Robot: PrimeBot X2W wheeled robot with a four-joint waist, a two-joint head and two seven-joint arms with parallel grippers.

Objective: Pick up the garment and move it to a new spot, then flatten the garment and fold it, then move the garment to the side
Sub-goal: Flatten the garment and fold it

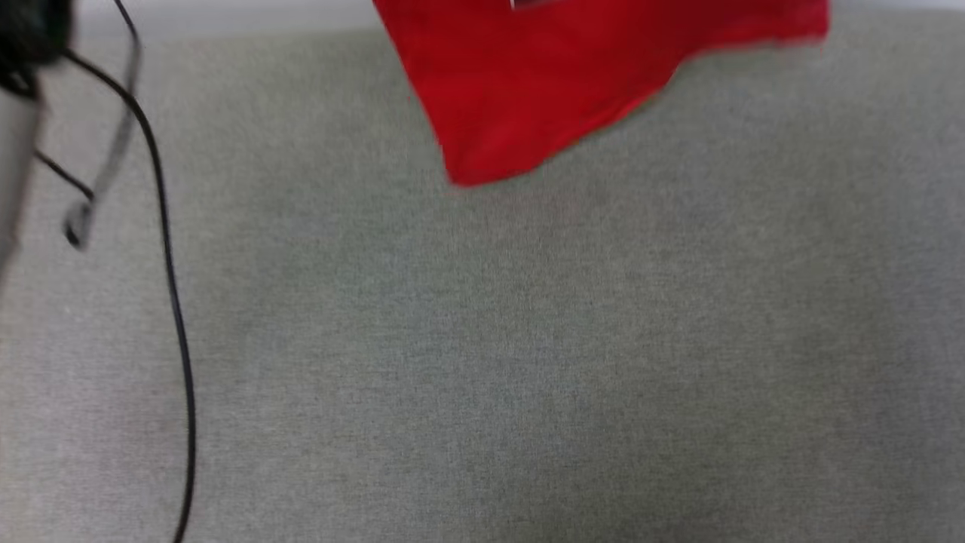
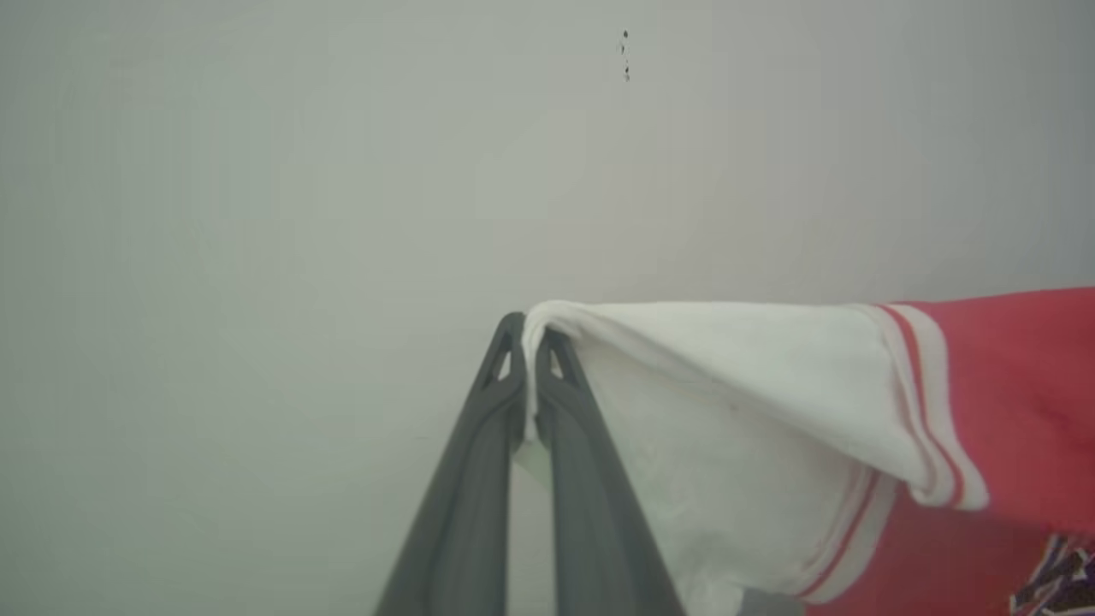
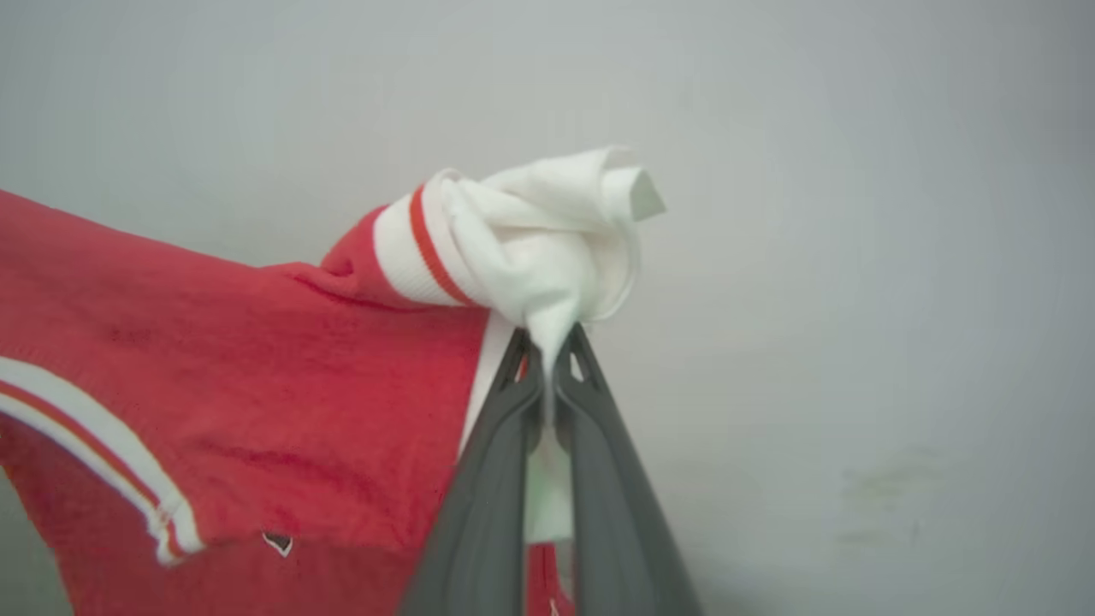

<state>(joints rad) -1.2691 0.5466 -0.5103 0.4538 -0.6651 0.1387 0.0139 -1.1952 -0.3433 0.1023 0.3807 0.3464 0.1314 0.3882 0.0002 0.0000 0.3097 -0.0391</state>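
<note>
The garment [image 1: 543,83], a red jersey, hangs down from the top edge of the head view above the grey cloth surface, its lower corner free. In the left wrist view my left gripper [image 2: 529,342] is shut on a white sleeve panel [image 2: 736,376] of the garment, with red-and-white striped trim [image 2: 928,462] and red body to the right. In the right wrist view my right gripper [image 3: 547,346] is shut on the other white sleeve [image 3: 547,239], which is bunched above the fingertips; the red body [image 3: 214,376] stretches away to the left.
A grey fabric-covered table [image 1: 528,362] spreads below the garment. A black cable [image 1: 170,286] runs down the left side next to a pale arm part [image 1: 15,151]. A pale wall [image 2: 342,171] stands behind both grippers.
</note>
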